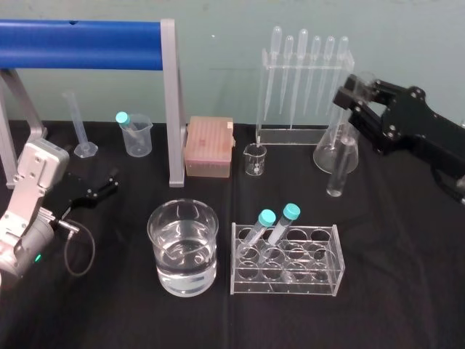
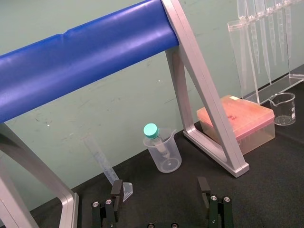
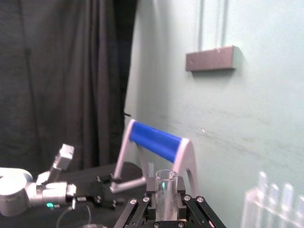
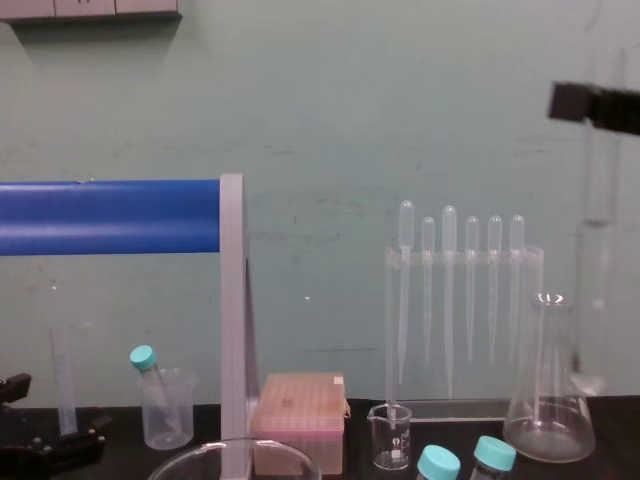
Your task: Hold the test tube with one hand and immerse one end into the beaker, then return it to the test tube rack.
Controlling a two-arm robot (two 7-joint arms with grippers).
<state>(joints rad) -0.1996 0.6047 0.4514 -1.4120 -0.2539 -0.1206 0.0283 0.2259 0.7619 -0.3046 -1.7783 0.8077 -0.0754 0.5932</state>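
The black surface (image 1: 407,291) runs back to a pale green wall, with a blue roller on a grey metal frame (image 1: 80,43) across its far left. The widest vessel on it is the broad clear glass beaker with a thick round rim (image 1: 182,280), part full of clear liquid and standing near the front. Just to its right is the clear plastic test tube rack (image 1: 320,280), where two teal-capped tubes lean in the rear left holes and the other holes are free. The right hand (image 3: 166,197) is raised at the far right, its fingers closed on the upper part of the long, slim, clear glass test tube (image 1: 337,174). The tube hangs roughly upright, with its lower end by the conical glass flask (image 1: 323,156), behind the rack and well apart from the beaker. The left hand (image 2: 160,185) rests low at the left with its fingers spread and nothing between them. By my reading, the tube is gripped and out of the rack. Only returning it to a free hole remains.
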